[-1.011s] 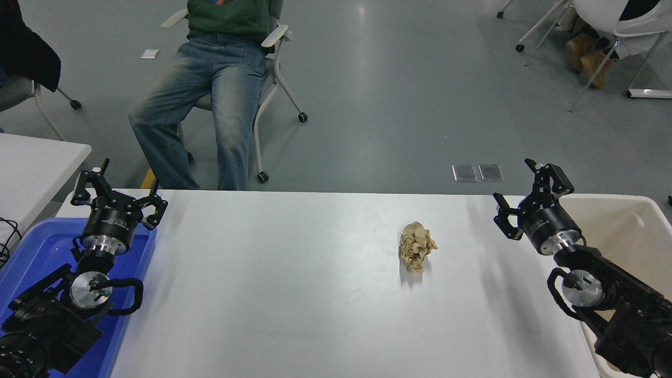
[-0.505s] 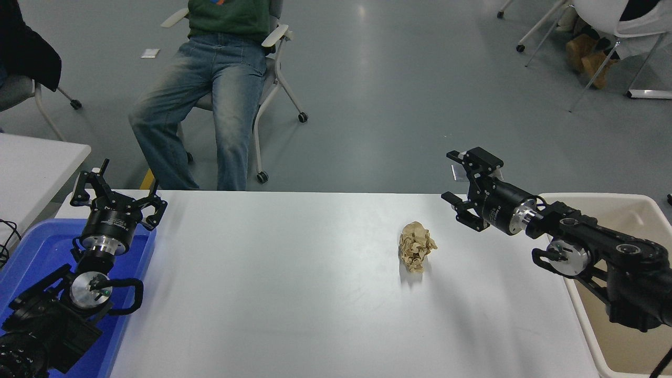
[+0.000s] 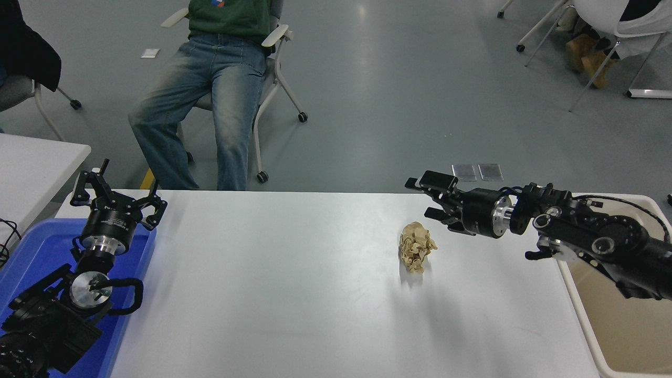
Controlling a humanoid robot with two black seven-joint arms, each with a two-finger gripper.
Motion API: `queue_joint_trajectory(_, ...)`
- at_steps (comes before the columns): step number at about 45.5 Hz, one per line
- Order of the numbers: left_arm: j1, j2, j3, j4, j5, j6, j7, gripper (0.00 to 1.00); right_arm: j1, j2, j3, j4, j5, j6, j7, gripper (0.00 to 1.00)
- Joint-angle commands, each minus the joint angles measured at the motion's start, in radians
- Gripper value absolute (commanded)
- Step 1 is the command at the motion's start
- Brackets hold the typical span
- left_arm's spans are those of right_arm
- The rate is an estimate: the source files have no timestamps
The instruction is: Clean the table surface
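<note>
Head view: white table surface (image 3: 294, 294) fills the lower frame.
Crumpled tan paper wad (image 3: 416, 246): lies right of the surface's centre.
Right pincer (image 3: 428, 198): fingers apart, holding nothing, just up-right of the wad.
Left pincer (image 3: 118, 195): splayed wide, unladen, over a blue tray (image 3: 31, 252).
Beige bin (image 3: 625, 315): at the surface's right edge.

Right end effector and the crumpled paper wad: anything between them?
Nothing. Head view shows only bare table surface between the open right end effector and the tan paper wad.
</note>
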Motion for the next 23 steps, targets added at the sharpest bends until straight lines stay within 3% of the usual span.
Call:
queue_joint_trajectory(1,0.0,-0.001,0.0,0.0,0.0,0.0,0.0,1.0,0.081,0.077,-0.14,-0.003,-0.132,-0.077,-0.131,1.0)
queue_joint_trajectory(9,0.0,-0.001,0.0,0.0,0.0,0.0,0.0,1.0,0.084,0.137,-0.135,-0.006,-0.123,-0.096,-0.257,1.0)
queue_joint_trajectory(17,0.0,0.0,0.0,0.0,0.0,0.0,0.0,1.0,0.095,0.206,-0.192,-0.031,-0.127,-0.188,-0.403,1.0)
queue_joint_trajectory(23,0.0,-0.001,0.0,0.0,0.0,0.0,0.0,1.0,0.109,0.234,-0.217,-0.032,-0.124,-0.232,-0.46,1.0)
